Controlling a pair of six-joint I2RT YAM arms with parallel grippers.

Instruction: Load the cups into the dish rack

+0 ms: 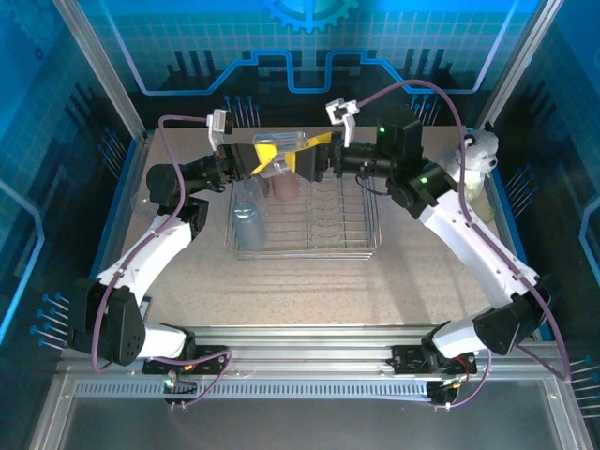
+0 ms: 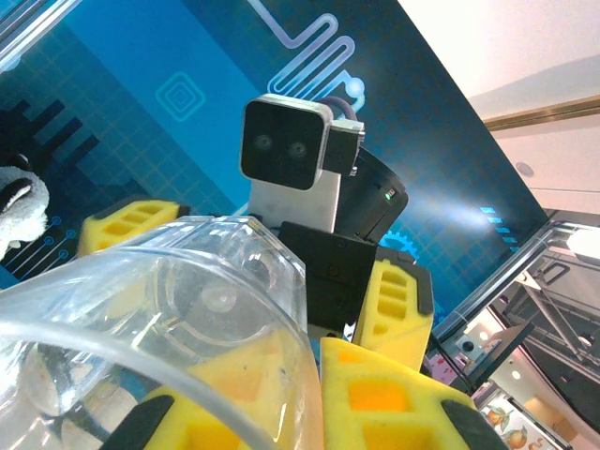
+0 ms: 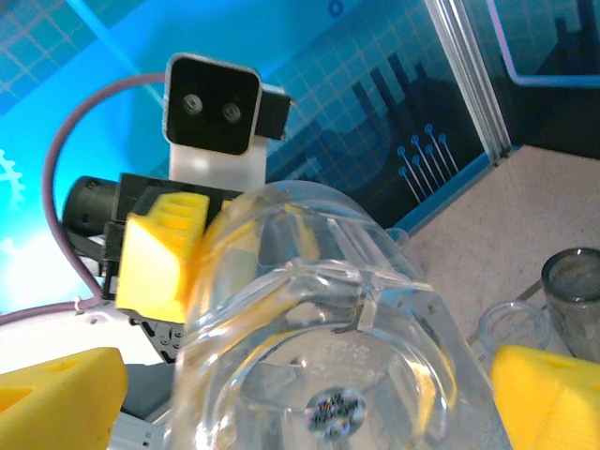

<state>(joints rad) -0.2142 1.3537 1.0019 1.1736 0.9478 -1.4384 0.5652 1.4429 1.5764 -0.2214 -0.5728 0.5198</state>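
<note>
Left pincer (image 1: 270, 155) first: clamps a clear cup (image 3: 319, 309) by its wall, yellow fingers (image 2: 389, 398) pressed tight against the plastic, and holds it on its side in the air above the far edge of the dish rack (image 1: 361, 246). Right pincer (image 3: 300, 384) now: gapes wide, yellow fingers (image 3: 548, 394) flanking the same cup, daylight on both sides, gripping nothing. Faces the left one head-on, nearly nose to nose over the rack, each wrist camera (image 2: 286, 155) staring straight at the other. Down in the rack, silver wire with a row of upright dividers: a pale blue cup (image 1: 248, 223) at the left end, a pink-red cup (image 1: 284, 187) close to the far side, under the held one. Rack itself: on the counter (image 1: 422, 281), in the middle, toward the back. Around the left end of the rack: a smoky grey cup (image 3: 577, 286) standing, with a clear rim (image 3: 511, 328) just beside it. Far right corner: a grey-white plush animal (image 1: 480, 150), well apart from the rack.
</note>
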